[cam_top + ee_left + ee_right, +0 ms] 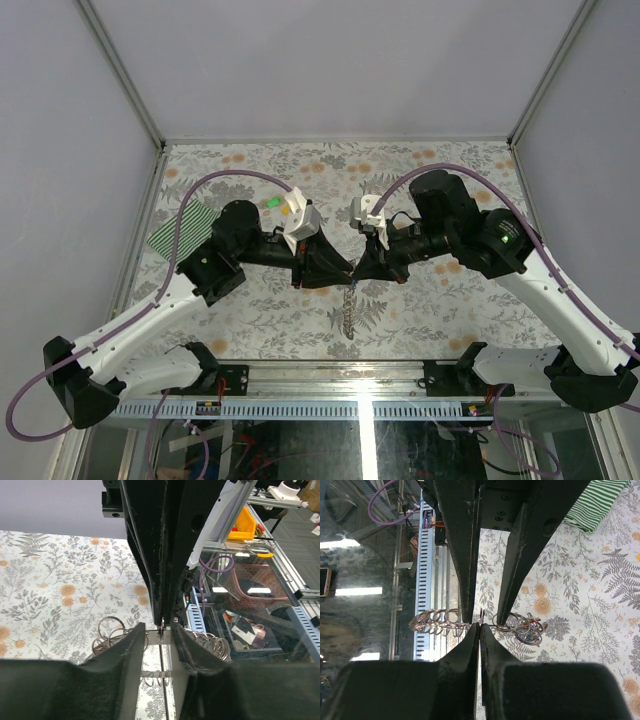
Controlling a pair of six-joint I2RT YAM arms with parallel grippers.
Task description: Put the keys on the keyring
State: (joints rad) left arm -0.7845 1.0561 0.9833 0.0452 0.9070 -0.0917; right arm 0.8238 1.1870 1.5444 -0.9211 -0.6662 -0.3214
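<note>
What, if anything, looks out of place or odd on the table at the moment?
Nothing looks spilled or damaged. The keyring chain trails as a loose strand from the shut right tool toward the near edge, and the striped cloth lies askew at the table's left edge, under a cable.

At mid-frame the left gripper (pixel 344 274) and right gripper (pixel 362 269) meet tip to tip over the floral table (pixel 250 320). The keyring (pixel 349 310) runs as a thin strand from their tips straight down the frame. A striped cloth (pixel 186 228) lies at the left, crossed by a purple cable.
</note>
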